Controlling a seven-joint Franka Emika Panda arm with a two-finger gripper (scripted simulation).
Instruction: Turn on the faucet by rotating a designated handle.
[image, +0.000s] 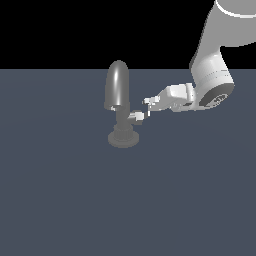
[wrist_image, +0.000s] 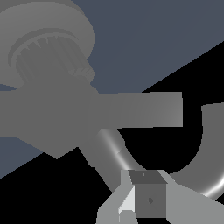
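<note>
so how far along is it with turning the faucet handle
Done: the gripper has reached the faucet, beside its stem. In hand: its fingertips sit at the handle, though contact is unclear. Left: the handle sticks out sideways; whether it has turned cannot be judged.

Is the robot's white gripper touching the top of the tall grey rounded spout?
No, the white gripper sits low beside the short white-tipped handle, under the spout's top.

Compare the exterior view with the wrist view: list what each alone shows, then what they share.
Only the exterior view shows the whole faucet upright on the floor, with the arm reaching in from the exterior view's right and the hand beside the handle. Only the wrist view shows the ribbed stem close up and the spout's curved pipe. Both show the faucet, the handle and the hand.
</note>
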